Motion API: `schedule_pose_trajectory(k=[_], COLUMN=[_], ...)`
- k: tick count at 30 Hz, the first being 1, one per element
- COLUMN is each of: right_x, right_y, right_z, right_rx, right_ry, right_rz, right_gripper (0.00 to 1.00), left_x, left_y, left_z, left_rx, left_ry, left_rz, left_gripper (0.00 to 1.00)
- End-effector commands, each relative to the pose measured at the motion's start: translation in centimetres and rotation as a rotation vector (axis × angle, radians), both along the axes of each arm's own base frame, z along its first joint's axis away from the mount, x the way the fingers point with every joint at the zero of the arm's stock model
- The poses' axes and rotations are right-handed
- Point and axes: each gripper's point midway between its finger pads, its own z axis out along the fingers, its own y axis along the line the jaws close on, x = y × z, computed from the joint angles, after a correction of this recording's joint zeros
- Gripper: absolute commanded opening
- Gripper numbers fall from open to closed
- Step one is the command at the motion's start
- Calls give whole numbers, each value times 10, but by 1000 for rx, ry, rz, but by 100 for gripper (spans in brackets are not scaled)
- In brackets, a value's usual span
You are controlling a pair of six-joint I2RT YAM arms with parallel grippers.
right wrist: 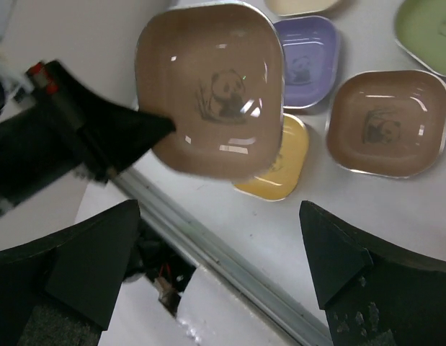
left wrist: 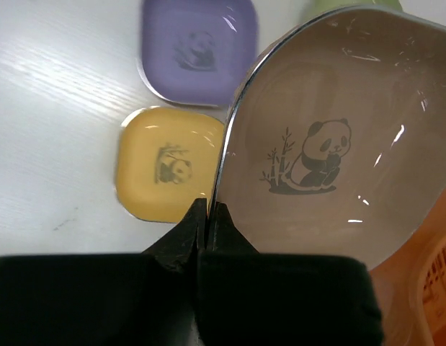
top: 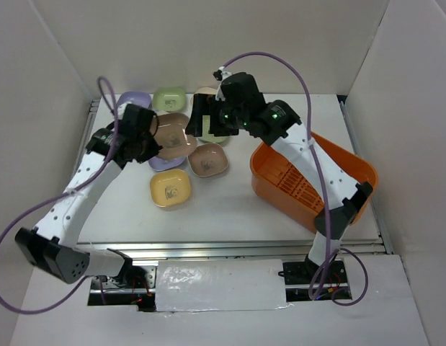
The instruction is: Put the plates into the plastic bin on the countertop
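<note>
My left gripper point(top: 152, 138) point(left wrist: 208, 210) is shut on the rim of a brown panda-print plate point(top: 176, 135) point(left wrist: 331, 144) and holds it tilted above the countertop point(top: 230, 209). This plate also shows in the right wrist view point(right wrist: 212, 94). Under and beside it lie a yellow plate point(top: 170, 189) point(left wrist: 168, 173) point(right wrist: 280, 169), a purple plate point(top: 163, 163) point(left wrist: 197, 50) point(right wrist: 309, 61) and a second brown plate point(top: 208, 159) point(right wrist: 388, 122). My right gripper point(top: 208, 121) point(right wrist: 217, 209) is open and empty above the plates. The orange plastic bin point(top: 313, 180) point(left wrist: 424, 288) stands at the right and looks empty.
More plates lie at the back: a purple one point(top: 134, 99), a green one point(top: 169, 99) point(right wrist: 428, 29), a cream one point(top: 206, 91), and another green one point(top: 212, 137) partly under my right gripper. A metal rail point(top: 230, 249) point(right wrist: 230, 252) runs along the front edge. White walls enclose the sides.
</note>
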Motion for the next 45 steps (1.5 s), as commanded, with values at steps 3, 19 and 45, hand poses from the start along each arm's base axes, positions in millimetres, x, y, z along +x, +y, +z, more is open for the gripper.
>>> schedule_pose_trajectory(k=[3, 19, 45], right_x=[35, 46, 48], right_y=[-15, -99, -85], right_z=[-44, -35, -76], right_rx=[-134, -110, 39], right_ry=[27, -18, 83], right_rz=[-187, -457, -278], right_gripper=[100, 97, 0], left_x=[10, 1, 21], left_y=[-70, -103, -127], left_z=[38, 35, 68], left_rx=[-16, 44, -91], left_ry=[-33, 11, -107], left_rz=[-181, -193, -335], left_gripper=[0, 0, 47])
